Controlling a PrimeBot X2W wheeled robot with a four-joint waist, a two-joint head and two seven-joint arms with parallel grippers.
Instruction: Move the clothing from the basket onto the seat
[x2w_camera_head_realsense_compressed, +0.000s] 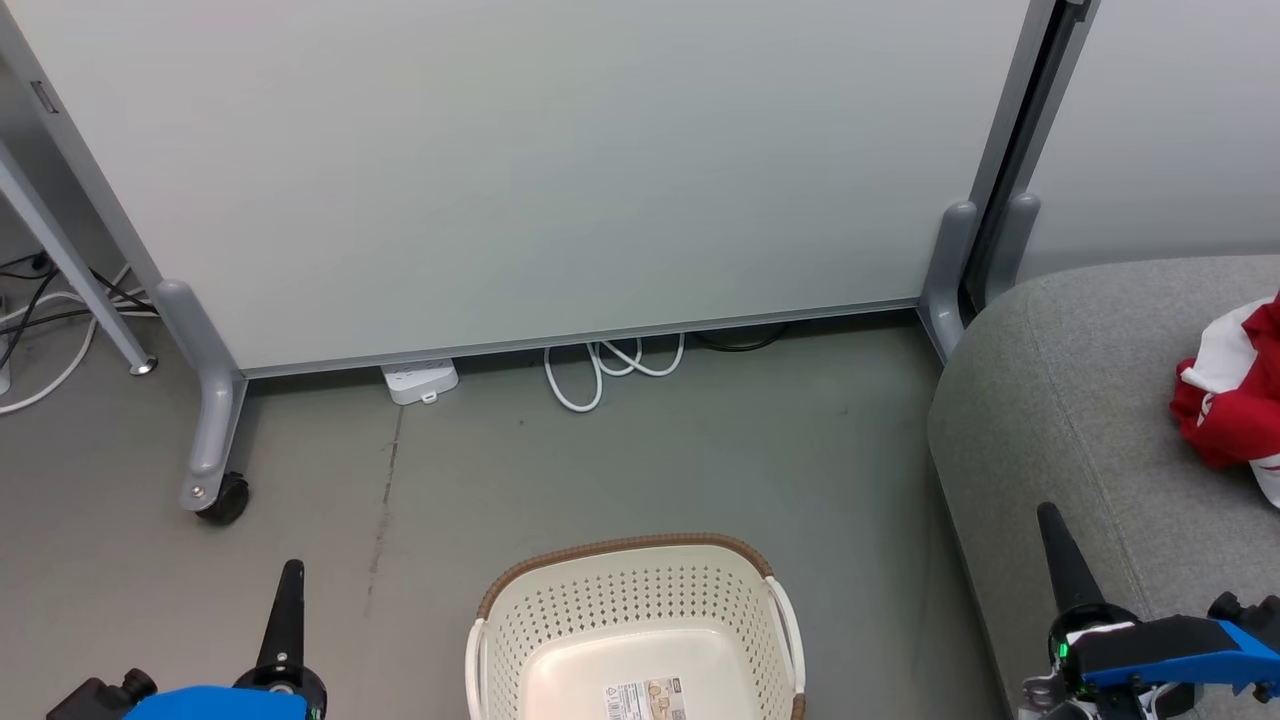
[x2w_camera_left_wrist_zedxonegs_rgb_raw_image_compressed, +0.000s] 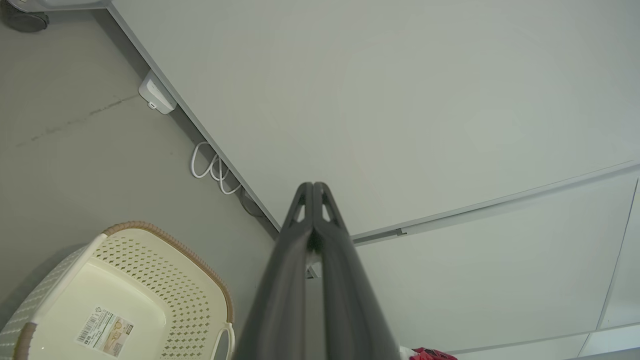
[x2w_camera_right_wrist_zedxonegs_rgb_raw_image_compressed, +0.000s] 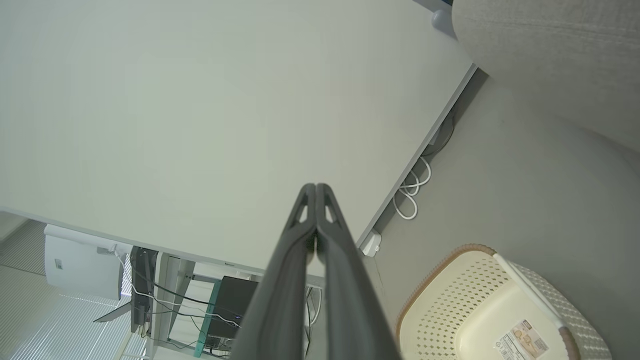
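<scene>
- Grey concrete floor (x2w_camera_head_realsense_compressed: 700, 450) runs from the robot to a pale partition.
- Nearest, at the lower left, the left gripper (x2w_camera_head_realsense_compressed: 289, 590) points forward over the floor, its two dark fingers pressed together, holding nothing.
- At the lower right, the right gripper (x2w_camera_head_realsense_compressed: 1062, 555) hangs above the seat's front edge, fingers likewise closed on nothing.
- Between them the basket (x2w_camera_head_realsense_compressed: 620, 548) stands on the floor, with a printed label (x2w_camera_head_realsense_compressed: 645, 697) on its bottom.
- Right of the basket is the seat (x2w_camera_head_realsense_compressed: 1080, 400); the clothing (x2w_camera_head_realsense_compressed: 1235, 400) lies bunched on it at the far right, red with white.
- Farthest, the partition panel (x2w_camera_head_realsense_compressed: 550, 170) stands on grey feet, with a white power strip (x2w_camera_head_realsense_compressed: 420, 380) and a looped white cable (x2w_camera_head_realsense_compressed: 600, 370) at its base.
</scene>
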